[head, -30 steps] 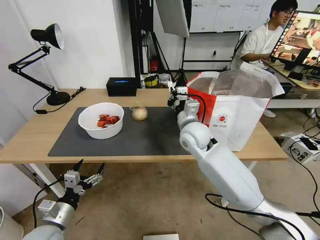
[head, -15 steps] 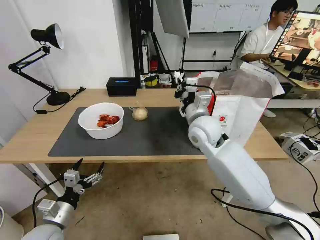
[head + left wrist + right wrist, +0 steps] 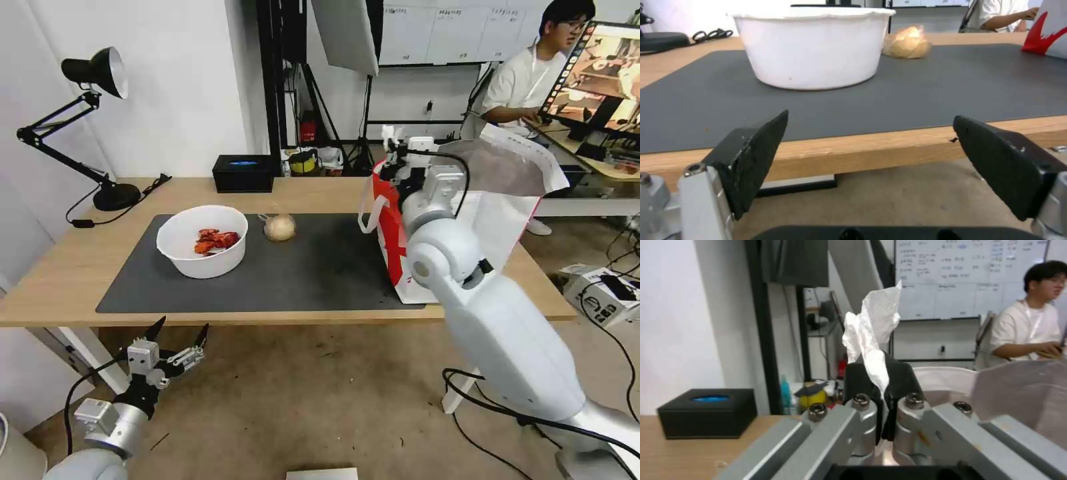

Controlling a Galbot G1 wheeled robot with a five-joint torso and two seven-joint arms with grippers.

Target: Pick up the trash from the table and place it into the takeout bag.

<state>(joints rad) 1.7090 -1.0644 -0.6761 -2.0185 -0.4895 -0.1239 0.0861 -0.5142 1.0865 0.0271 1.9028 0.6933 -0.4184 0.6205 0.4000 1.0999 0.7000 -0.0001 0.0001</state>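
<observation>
My right gripper (image 3: pixel 393 141) is raised over the near rim of the takeout bag (image 3: pixel 395 230) and is shut on a crumpled white tissue (image 3: pixel 873 323). The tissue sticks up from between the fingers. The bag's foil lining (image 3: pixel 507 167) stands open behind it. On the table (image 3: pixel 67 280), the dark mat (image 3: pixel 300 273) carries a white bowl (image 3: pixel 202 240) with red shell scraps and a small clear bag with a beige lump (image 3: pixel 280 227). My left gripper (image 3: pixel 177 340) hangs open below the table's front edge, facing the bowl (image 3: pixel 813 46).
A black box (image 3: pixel 243 173) and a desk lamp (image 3: pixel 100 73) stand at the back of the table. A person sits at a desk with a monitor (image 3: pixel 600 73) behind the bag. Cables and a box (image 3: pixel 600 293) lie on the floor at right.
My right arm has swung up and to the right with the tissue, from beside the bag's left side to above its rim. The left arm has stayed still.
</observation>
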